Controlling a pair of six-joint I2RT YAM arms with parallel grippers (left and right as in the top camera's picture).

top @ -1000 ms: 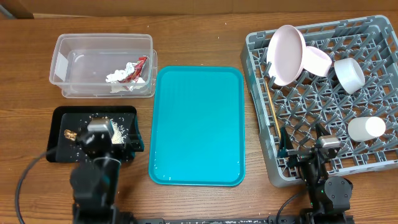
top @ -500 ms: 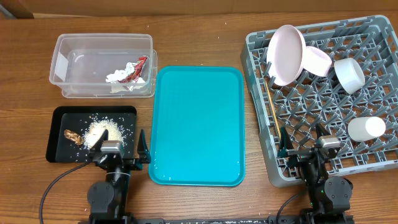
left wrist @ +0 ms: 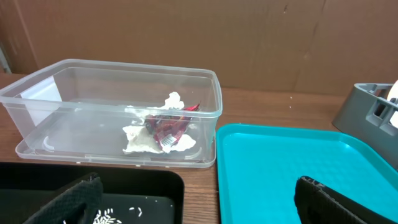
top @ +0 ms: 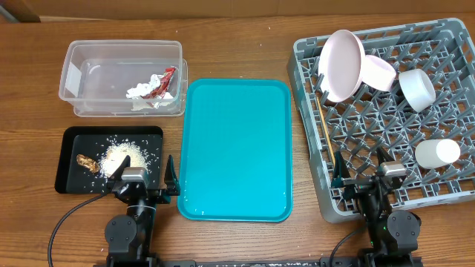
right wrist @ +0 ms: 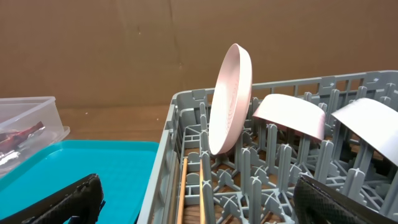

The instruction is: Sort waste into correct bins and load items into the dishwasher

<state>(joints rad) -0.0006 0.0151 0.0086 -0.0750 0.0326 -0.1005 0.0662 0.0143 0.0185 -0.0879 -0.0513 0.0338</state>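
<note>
Clear plastic tub [top: 122, 44], seen from overhead, is holding the crumpled napkin [top: 139, 92] and red-and-white wrapper [top: 162, 83]; its white label [top: 73, 76] is too small to read. Black tray [top: 70, 141] is carrying rice [top: 122, 156] and a brown scrap [top: 86, 161]. Grey rack [top: 306, 126] is holding plate [top: 342, 65], bowls [top: 377, 74], cup [top: 436, 153], chopsticks [top: 324, 122]. Left wrist: left gripper [left wrist: 205, 205] is gaping wide, gripping nothing. Right wrist: right gripper [right wrist: 199, 205] is doing likewise.

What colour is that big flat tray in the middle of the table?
The tray is plain teal, with no pattern; the overhead view shows it best.

A robot test bench: wooden table [top: 237, 52] backed by brown cardboard panels [left wrist: 249, 43]
</note>
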